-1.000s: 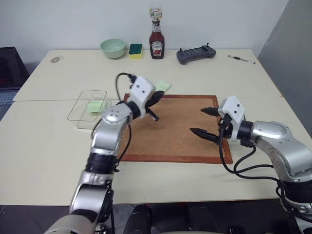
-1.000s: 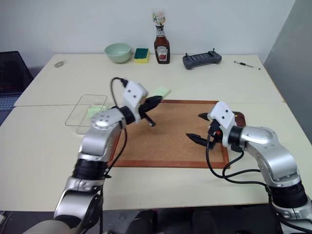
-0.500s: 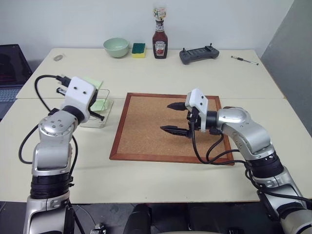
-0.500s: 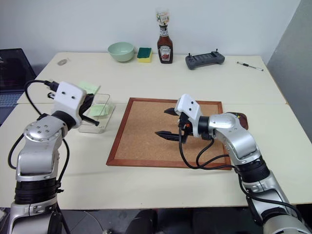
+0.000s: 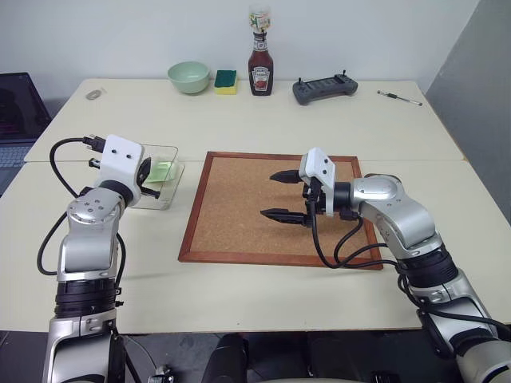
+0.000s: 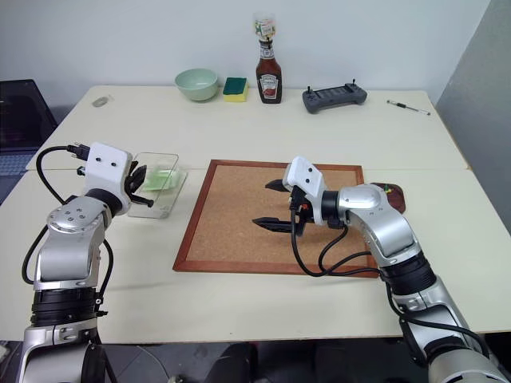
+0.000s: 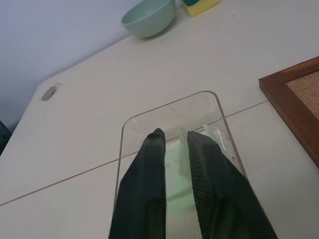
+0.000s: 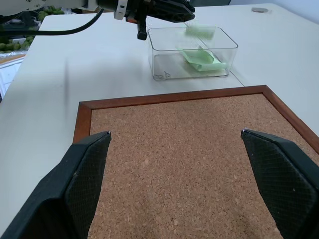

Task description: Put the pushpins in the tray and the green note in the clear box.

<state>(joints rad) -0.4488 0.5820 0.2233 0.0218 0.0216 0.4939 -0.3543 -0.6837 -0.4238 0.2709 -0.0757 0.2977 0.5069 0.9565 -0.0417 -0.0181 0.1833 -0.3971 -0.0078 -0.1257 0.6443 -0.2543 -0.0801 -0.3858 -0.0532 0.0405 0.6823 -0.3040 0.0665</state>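
Left gripper over clear box, left-centre of frame; fingers barely parted, green note at tips, dropping. Risk: paper clings, drifts outside rim. Right gripper spread wide, empty, mid-frame.

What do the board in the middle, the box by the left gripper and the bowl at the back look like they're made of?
Board: speckled tan surface, likely cork, in a glossy reddish-brown frame that looks like wood.
Clear box: transparent, colourless walls with rounded corners, probably plastic; the pale green notes inside show through it.
Bowl: smooth, pale green, slightly glossy; ceramic or plastic, the look leaves that open.
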